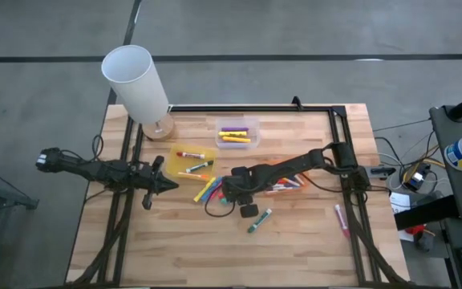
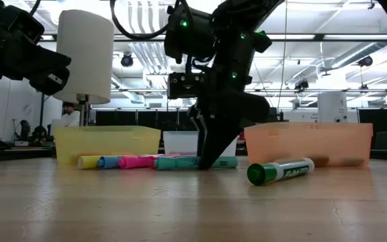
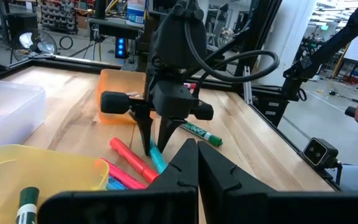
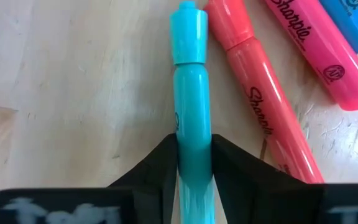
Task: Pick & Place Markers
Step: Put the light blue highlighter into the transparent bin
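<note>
Overhead, the right gripper [image 1: 229,191] reaches to mid-table over scattered markers [image 1: 207,190]; the left gripper [image 1: 169,185], shut and empty, waits beside the yellow tray [image 1: 169,155]. At table level, its fingers point straight down. The right wrist view shows both fingers pressed against a teal highlighter [image 4: 190,106] lying flat, bare wood on one side, a red highlighter [image 4: 263,106] just beside on the other.
</note>
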{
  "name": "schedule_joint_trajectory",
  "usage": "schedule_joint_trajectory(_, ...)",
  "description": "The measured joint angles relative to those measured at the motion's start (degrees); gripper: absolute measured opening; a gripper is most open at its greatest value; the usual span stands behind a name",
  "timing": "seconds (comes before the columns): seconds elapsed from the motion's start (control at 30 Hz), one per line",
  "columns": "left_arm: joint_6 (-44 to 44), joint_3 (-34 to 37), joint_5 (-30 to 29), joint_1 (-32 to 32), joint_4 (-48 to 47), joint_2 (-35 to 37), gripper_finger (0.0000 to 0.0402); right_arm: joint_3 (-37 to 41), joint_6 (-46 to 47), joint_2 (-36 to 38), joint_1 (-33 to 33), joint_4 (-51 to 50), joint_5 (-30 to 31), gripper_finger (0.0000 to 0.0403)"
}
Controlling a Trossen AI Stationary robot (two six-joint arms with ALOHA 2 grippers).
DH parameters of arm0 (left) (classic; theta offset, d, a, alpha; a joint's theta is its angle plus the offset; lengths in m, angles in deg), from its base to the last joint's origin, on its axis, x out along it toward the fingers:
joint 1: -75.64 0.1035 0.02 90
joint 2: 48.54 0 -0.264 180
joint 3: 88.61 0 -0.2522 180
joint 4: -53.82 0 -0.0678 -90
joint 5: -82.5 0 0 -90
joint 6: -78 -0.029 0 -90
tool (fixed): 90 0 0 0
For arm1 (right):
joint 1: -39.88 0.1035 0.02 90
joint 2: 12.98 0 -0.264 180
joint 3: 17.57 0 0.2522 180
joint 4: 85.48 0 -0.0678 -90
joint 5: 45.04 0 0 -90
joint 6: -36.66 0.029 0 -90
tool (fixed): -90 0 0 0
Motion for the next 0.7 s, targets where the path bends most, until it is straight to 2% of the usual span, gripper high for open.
schedule_joint_trajectory(0.33, 0.0, 0.0, 0.0, -0.01, 0.0, 0.0, 0.0, -0.11, 1.34, 0.52, 0.0, -0.25, -0.02, 0.0071)
schedule_joint_trajectory(0.7, -0.01, 0.0, 0.0, 0.0, 0.0, 0.0, 0.0, -10.08, 2.8, 0.94, 0.53, -7.07, 0.15, 0.0071)
